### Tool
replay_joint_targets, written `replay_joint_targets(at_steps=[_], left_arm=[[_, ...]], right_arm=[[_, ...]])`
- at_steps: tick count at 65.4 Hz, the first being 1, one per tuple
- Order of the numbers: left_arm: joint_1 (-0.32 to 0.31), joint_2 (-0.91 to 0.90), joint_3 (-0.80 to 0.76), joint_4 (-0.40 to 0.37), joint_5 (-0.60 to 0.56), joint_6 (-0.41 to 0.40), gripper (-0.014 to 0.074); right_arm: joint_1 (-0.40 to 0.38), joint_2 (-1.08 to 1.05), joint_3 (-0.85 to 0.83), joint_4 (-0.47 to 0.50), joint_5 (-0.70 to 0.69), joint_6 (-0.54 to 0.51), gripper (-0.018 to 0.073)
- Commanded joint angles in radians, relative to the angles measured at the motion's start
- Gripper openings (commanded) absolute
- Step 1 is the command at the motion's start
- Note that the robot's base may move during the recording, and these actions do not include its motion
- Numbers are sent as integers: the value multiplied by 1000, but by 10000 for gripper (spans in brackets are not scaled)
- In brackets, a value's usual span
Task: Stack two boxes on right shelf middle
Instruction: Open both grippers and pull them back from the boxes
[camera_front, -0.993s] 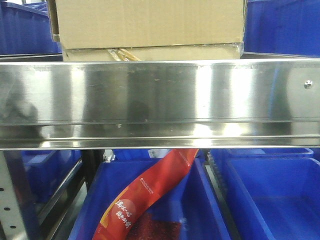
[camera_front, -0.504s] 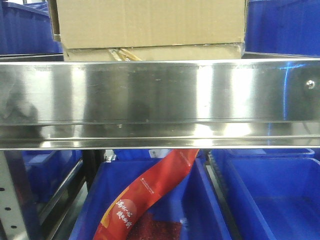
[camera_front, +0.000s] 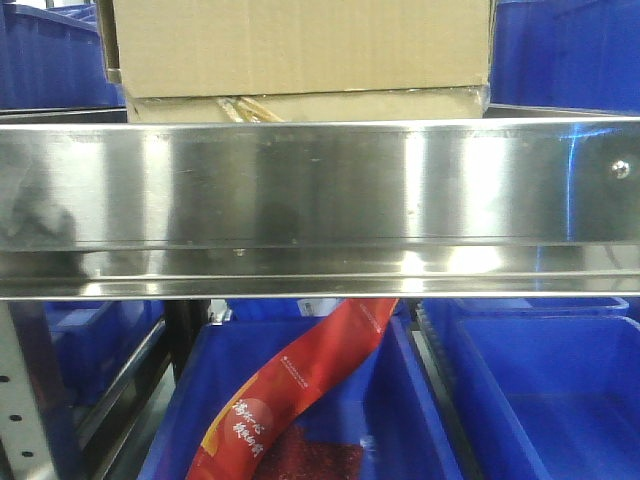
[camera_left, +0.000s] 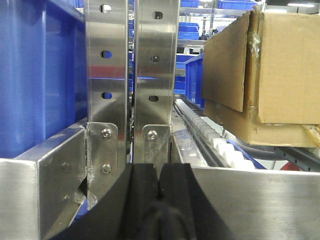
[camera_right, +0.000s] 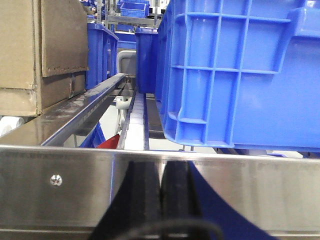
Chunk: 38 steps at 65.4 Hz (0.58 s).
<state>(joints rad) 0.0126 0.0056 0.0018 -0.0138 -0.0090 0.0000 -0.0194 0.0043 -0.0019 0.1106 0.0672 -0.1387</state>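
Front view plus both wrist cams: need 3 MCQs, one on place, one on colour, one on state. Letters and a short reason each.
1. Where does the upper cardboard box sit?
A. on the lower cardboard box
B. in a bin
C. on the floor

2. What colour is the packet lying in the bin under the shelf rail?
A. green
B. red
C. white

3. How are the left gripper and right gripper set?
A. both wide open
B. one holds a box
C. both shut, empty

Key: 1 A, its base lies on the lower box's top; 2 B, red with yellow print; 3 C, each pair of pads meets with nothing between.
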Motion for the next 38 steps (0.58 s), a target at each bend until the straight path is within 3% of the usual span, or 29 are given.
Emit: replay_joint_targets(at_steps=[1, 38], left_arm=[[5, -6, -2, -6, -19, 0, -111], [5, -6, -2, -6, -19, 0, -111]], right_arm=[[-6, -4, 2, -4, -22, 1, -153], [-6, -4, 2, -4, -22, 1, -153]])
